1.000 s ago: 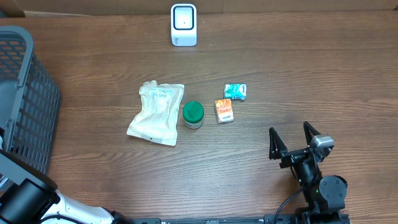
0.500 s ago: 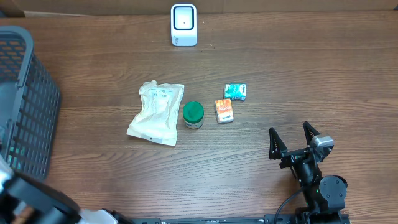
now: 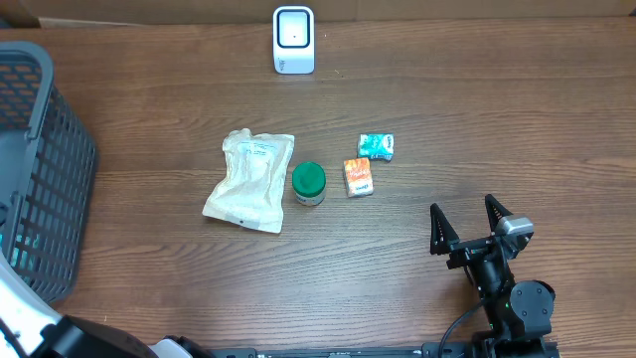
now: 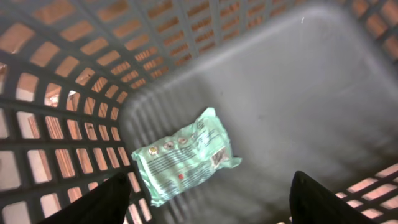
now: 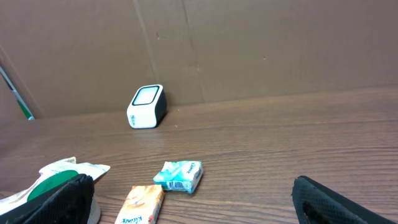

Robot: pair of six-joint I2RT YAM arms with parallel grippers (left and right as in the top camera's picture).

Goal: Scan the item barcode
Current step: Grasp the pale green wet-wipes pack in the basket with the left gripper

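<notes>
Left wrist shows a crinkled, mint-green printed packet (image 4: pixel 183 155).

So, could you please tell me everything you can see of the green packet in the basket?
The mint-green packet is a flat, soft-looking plastic pouch printed with small icons, text and a dark barcode-like patch near one end. It lies diagonal on the floor of the grey basket, near the lattice wall, touching neither of the left fingers.
</notes>
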